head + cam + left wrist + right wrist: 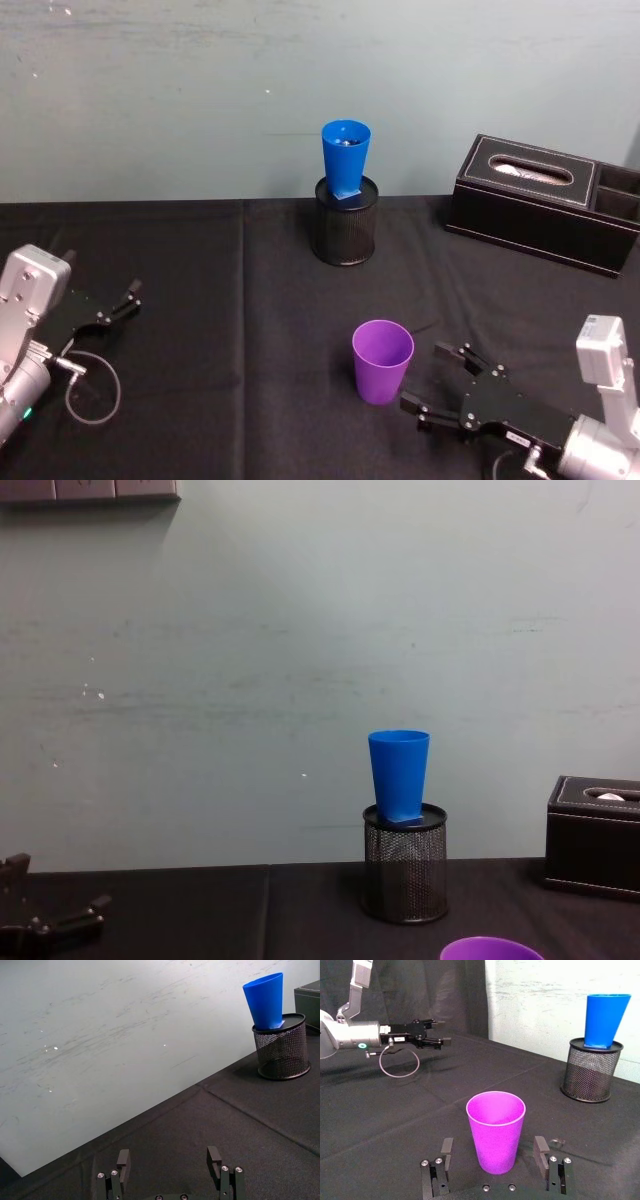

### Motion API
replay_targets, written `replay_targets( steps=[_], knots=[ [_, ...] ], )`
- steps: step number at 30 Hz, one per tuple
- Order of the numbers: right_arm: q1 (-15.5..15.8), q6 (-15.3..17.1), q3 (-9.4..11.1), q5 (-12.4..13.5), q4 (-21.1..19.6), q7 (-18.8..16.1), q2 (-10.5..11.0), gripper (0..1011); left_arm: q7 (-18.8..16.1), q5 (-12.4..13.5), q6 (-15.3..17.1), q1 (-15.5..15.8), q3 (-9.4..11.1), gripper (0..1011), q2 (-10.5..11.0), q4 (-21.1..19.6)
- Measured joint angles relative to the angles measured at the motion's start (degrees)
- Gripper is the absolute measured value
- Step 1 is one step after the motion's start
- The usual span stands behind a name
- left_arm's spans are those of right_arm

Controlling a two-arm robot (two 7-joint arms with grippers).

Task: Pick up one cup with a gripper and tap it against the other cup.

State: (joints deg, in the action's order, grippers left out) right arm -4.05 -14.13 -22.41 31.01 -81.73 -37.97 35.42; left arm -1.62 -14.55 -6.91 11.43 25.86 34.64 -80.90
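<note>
The purple cup [382, 360] stands upright on the black tablecloth, near the front centre. My right gripper [425, 378] lies low just to its right, open, fingers pointing at the cup without touching it. In the right wrist view the purple cup [496, 1130] stands just ahead of the gap between the two fingers [446, 1147]. The blue cup [345, 158] sits upright on top of a black mesh pen holder [345, 232] at the back centre. My left gripper [122, 303] is held open above the table's left side, far from both cups.
A black tissue box [545, 200] stands at the back right. A loop of cable [90, 385] hangs by the left arm. A pale wall runs behind the table's far edge. Black cloth lies bare between the purple cup and the pen holder.
</note>
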Motion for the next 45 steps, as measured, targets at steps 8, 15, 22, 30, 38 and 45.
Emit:
replay_targets(
  steps=[8,15,22,30,38,45],
  knots=[
    [-1.61,1.16,-0.23,-1.50,1.33,-0.06,-2.59,1000,0.00,0.00,0.00,0.00,0.00,1000,0.00,0.00],
    [-2.60,1.93,-0.53,-2.55,2.19,0.26,-4.25,1000,0.00,0.00,0.00,0.00,0.00,1000,0.00,0.00],
    [-3.48,2.51,-0.81,-3.27,2.74,0.51,-5.33,1000,0.00,0.00,0.00,0.00,0.00,1000,0.00,0.00],
    [-4.43,2.74,-0.89,-4.23,3.81,1.47,-6.60,1000,0.00,0.00,0.00,0.00,0.00,1000,0.00,0.00],
    [-5.24,2.91,-1.01,-4.80,4.95,1.83,-7.69,1000,0.00,0.00,0.00,0.00,0.00,1000,0.00,0.00],
    [-5.83,3.09,-1.21,-5.15,5.42,1.80,-8.30,1000,0.00,0.00,0.00,0.00,0.00,1000,0.00,0.00]
  ],
)
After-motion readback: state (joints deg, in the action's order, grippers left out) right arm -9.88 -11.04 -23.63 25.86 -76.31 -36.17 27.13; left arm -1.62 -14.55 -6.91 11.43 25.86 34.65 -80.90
